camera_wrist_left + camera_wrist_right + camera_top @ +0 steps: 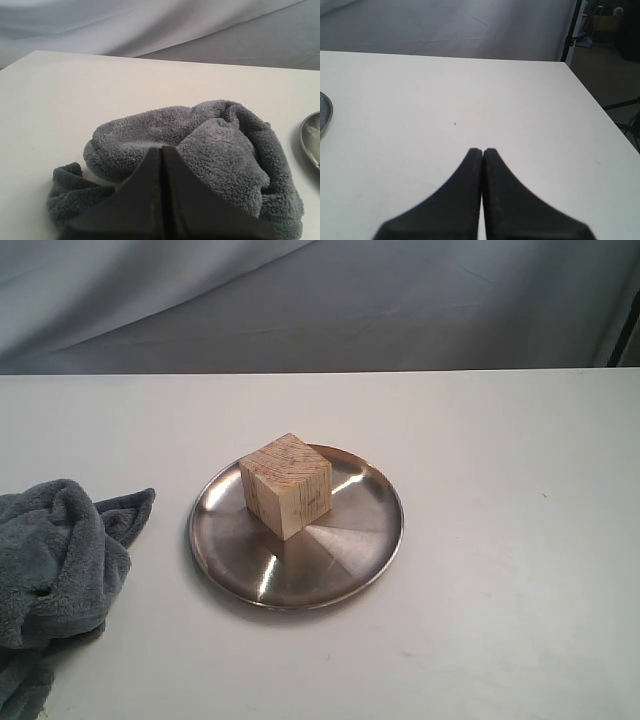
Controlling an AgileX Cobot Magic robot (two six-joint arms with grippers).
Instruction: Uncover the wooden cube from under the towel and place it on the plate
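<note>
The pale wooden cube [286, 485] stands on the round steel plate [340, 560] in the middle of the table, turned corner-on to the exterior view. The dark grey-blue towel [55, 570] lies crumpled at the table's left edge, apart from the plate. In the left wrist view the towel [200, 145] fills the middle, and my left gripper [161, 149] is shut with nothing in it, its tips in front of the cloth. The plate's rim [307, 142] shows at that frame's edge. My right gripper [482, 150] is shut and empty over bare table. Neither gripper shows in the exterior view.
The white table [500, 490] ends at a far edge against a grey backdrop [320, 300]. In the right wrist view the plate's rim [325, 117] peeks in at one side, and the table's right edge [600, 110] drops off toward a floor with stands.
</note>
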